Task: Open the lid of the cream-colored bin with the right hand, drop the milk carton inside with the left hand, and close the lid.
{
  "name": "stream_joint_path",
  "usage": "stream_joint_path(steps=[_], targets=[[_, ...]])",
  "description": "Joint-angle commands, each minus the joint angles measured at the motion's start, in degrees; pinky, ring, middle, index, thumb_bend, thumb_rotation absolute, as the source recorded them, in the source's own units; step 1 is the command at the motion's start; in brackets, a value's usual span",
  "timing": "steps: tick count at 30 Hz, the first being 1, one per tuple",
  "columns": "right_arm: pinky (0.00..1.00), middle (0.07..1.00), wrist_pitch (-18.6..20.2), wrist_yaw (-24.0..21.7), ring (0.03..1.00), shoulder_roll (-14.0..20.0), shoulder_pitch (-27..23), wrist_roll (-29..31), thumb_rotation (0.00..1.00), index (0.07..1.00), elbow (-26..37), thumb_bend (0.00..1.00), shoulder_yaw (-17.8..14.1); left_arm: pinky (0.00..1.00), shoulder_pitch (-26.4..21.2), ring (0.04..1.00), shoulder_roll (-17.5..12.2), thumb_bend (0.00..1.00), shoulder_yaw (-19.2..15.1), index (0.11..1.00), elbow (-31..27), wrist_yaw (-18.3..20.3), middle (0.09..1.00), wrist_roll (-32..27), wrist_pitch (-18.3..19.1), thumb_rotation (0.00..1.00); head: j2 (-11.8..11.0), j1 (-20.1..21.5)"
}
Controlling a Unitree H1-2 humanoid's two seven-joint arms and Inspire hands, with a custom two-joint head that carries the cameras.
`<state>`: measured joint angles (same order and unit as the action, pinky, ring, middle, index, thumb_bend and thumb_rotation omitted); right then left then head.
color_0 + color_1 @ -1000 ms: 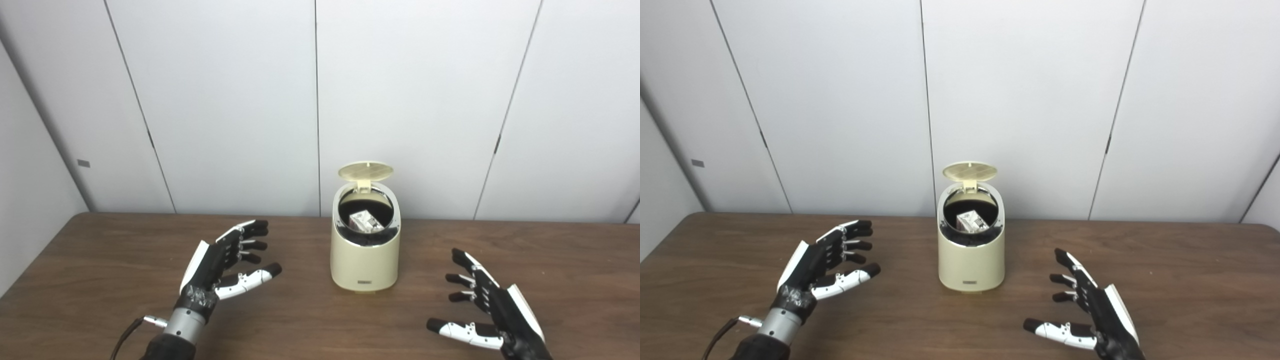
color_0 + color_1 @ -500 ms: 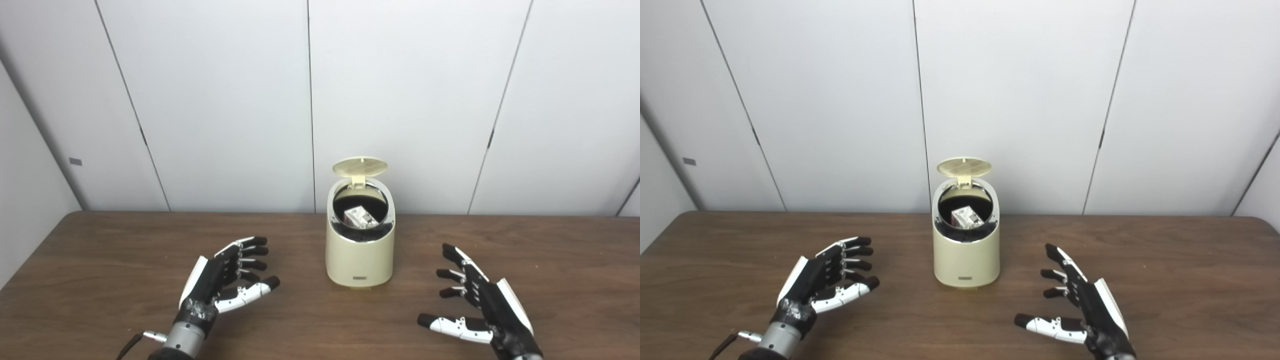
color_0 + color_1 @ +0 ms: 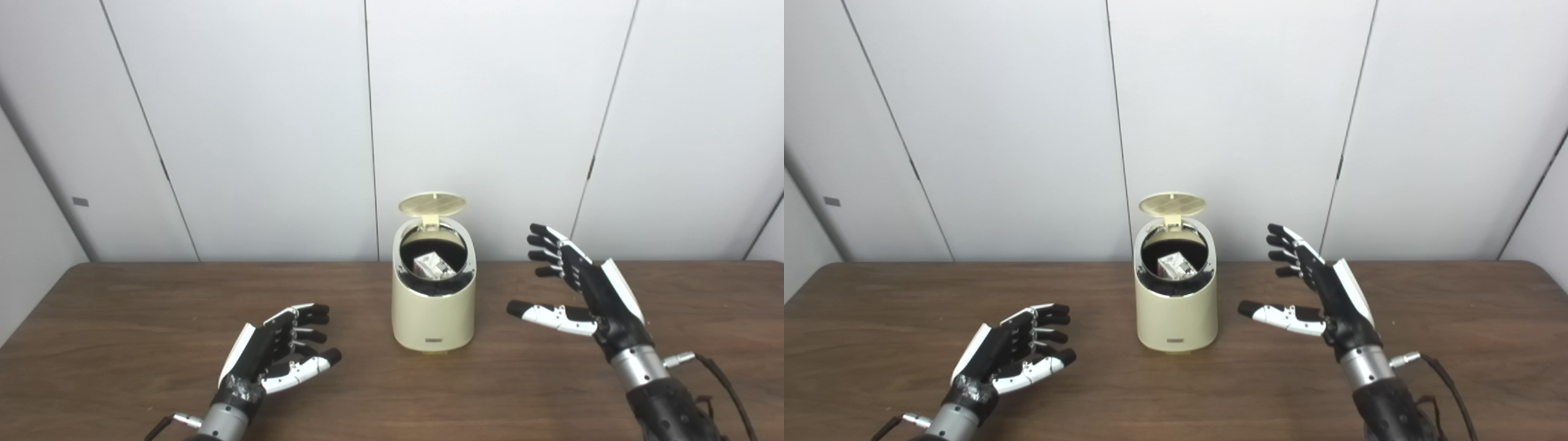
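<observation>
The cream-colored bin (image 3: 433,312) stands on the brown table, near its back edge. Its round lid (image 3: 432,204) is tipped up and open behind the mouth. The white milk carton (image 3: 432,266) lies inside the dark opening. My right hand (image 3: 582,288) is open and empty, raised to the right of the bin at about rim height, its fingers pointing up toward the lid, apart from it. My left hand (image 3: 275,352) is open and empty, low over the table to the front left of the bin.
The brown wooden table (image 3: 122,343) runs across the view. White wall panels (image 3: 257,122) stand right behind the bin. A cable (image 3: 716,380) hangs from my right wrist.
My right hand has risen from low at the front right to beside the bin's rim. My left hand has sunk slightly. The camera has shifted, so the bin sits further left in the picture.
</observation>
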<state>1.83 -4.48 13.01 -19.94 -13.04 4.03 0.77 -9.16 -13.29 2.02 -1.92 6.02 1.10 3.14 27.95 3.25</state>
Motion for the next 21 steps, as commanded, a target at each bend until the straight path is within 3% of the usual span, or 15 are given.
stream_joint_path(steps=[1,10,12,13,17,21], targets=[[0.69,0.874,-1.2,-0.2,0.816,1.3,-4.6,-0.8,0.4,0.868,0.8,0.8,0.2,0.58,-1.1,0.673,-0.3,0.71,-0.6,0.787,-1.0,0.4,0.761,-0.1,-2.6,0.24,0.0,-0.1],[0.71,0.851,4.7,-3.2,0.817,3.2,-13.7,-4.6,0.33,0.858,-1.1,0.81,3.0,0.58,-0.6,0.678,0.1,0.72,-0.7,0.787,-0.6,0.5,0.761,0.7,-3.5,0.26,-0.3,-0.7],[0.75,0.862,4.7,-3.8,0.843,3.6,-15.4,-5.4,0.39,0.868,-2.7,0.8,3.8,0.57,-0.5,0.675,0.1,0.72,-0.7,0.785,-0.6,0.5,0.761,0.9,-3.5,0.26,-0.3,-0.8],[0.76,0.875,4.4,-3.9,0.859,3.9,-16.0,-5.9,0.53,0.884,-3.4,0.78,4.3,0.57,-0.4,0.672,0.1,0.72,-0.7,0.785,-0.6,0.6,0.762,1.0,-3.5,0.26,-0.3,-0.8],[0.77,0.906,5.2,-5.6,0.886,4.2,-18.1,-6.9,0.72,0.901,-4.5,0.76,5.9,0.56,-0.1,0.66,0.1,0.7,-0.8,0.786,-0.7,1.0,0.755,0.9,-3.4,0.23,-0.4,-0.9],[0.8,0.922,7.4,-7.3,0.903,5.0,-19.8,-9.7,0.79,0.908,-4.4,0.76,8.2,0.56,0.0,0.652,0.1,0.69,-0.8,0.787,-0.4,0.9,0.747,1.3,-3.9,0.22,-0.4,-1.1]])
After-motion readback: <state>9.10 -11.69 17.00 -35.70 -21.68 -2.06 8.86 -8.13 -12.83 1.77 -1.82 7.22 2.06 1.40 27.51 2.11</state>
